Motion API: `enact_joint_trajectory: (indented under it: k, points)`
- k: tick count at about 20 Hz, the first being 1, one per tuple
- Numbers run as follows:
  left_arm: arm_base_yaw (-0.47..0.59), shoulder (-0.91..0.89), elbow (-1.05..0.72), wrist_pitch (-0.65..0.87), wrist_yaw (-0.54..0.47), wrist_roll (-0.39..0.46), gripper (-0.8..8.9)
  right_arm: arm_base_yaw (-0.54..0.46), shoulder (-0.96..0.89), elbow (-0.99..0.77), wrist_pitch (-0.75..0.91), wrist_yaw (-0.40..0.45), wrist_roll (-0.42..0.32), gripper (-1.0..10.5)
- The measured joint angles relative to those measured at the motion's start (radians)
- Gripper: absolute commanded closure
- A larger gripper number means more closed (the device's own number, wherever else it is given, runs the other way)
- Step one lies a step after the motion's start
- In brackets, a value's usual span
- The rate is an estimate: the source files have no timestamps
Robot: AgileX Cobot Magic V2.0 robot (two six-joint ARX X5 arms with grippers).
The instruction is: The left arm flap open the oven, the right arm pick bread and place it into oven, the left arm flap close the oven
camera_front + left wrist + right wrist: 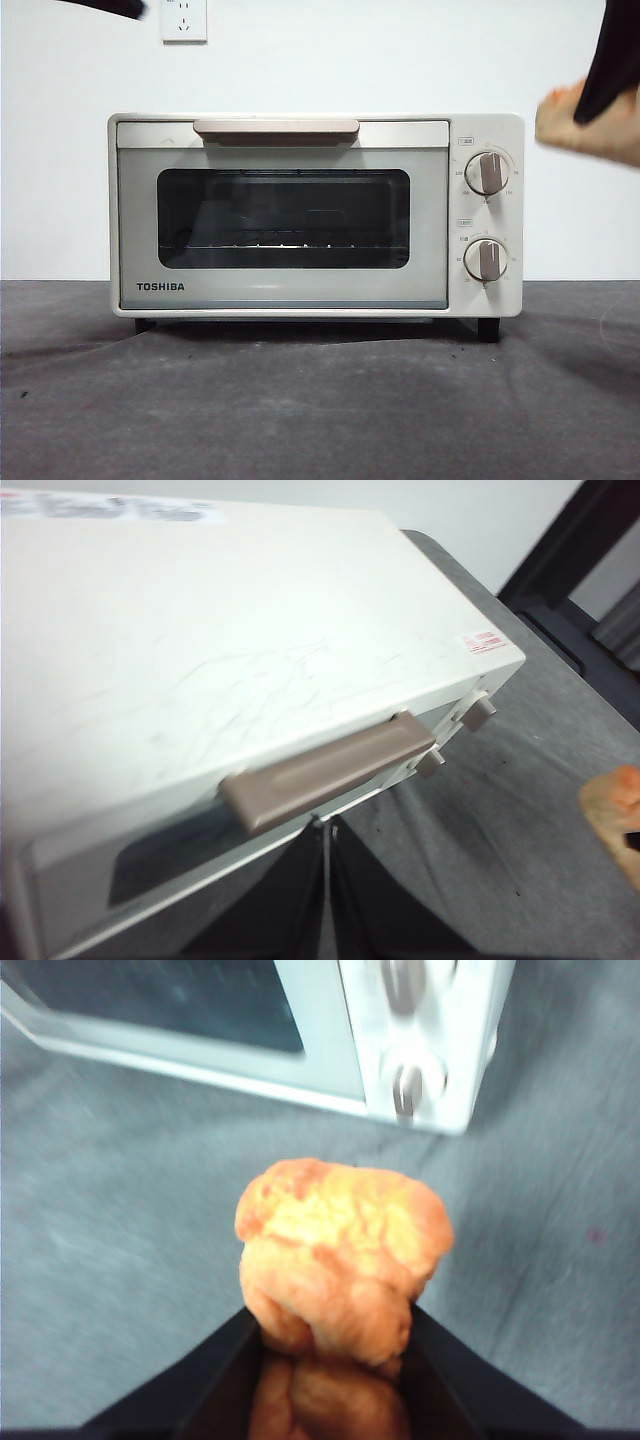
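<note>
The cream-white oven (315,215) stands on the table with its dark glass door shut and its tan handle (276,128) at the top. My left gripper (326,828) hovers just in front of and above the handle (330,775), jaws pressed together and empty; in the front view it shows only as a black tip (110,8). My right gripper (335,1330) is shut on the golden-orange bread (340,1260), held in the air to the right of the oven (430,1020), above the knob side. In the front view the bread (590,125) shows blurred at the right edge.
A grey cloth (320,400) covers the table in front of the oven. Two grey knobs (487,173) sit on the oven's right panel. A wall socket (184,20) is on the white wall behind. A black frame (580,570) stands beyond the table's edge.
</note>
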Motion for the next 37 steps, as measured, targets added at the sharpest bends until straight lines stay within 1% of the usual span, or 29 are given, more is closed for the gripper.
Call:
enact_joint_trajectory:
  k: [5,7,10,12,17,21,27,32,37]
  points:
    - [-0.110,0.186,0.092,0.063,-0.102,0.014,7.96,0.000,-0.024,0.101,-0.042,0.000,-0.011,7.7]
    - [-0.143,0.236,0.113,0.082,-0.126,0.031,7.96,0.000,-0.024,0.125,-0.054,0.000,-0.016,7.7]
    - [-0.187,0.298,0.132,0.088,-0.198,0.069,7.96,0.000,-0.024,0.141,-0.054,0.000,-0.031,7.7]
    - [-0.204,0.328,0.132,0.097,-0.218,0.089,7.96,0.000,-0.024,0.141,-0.055,0.000,-0.034,7.7]
    - [-0.219,0.364,0.132,0.116,-0.232,0.107,7.96,0.000,-0.024,0.141,-0.055,0.000,-0.038,7.7]
    - [-0.234,0.378,0.140,0.119,-0.269,0.129,7.96,0.000,-0.024,0.141,-0.055,0.000,-0.038,7.7]
    - [-0.242,0.385,0.144,0.117,-0.272,0.147,7.96,0.000,-0.024,0.141,-0.055,0.000,-0.040,7.7]
    - [-0.263,0.391,0.163,0.071,-0.278,0.154,7.97,0.000,-0.026,0.141,-0.051,0.000,-0.041,7.7]
    - [-0.316,0.390,0.174,0.005,-0.269,0.155,7.97,0.000,-0.027,0.142,-0.042,0.000,-0.041,7.7]
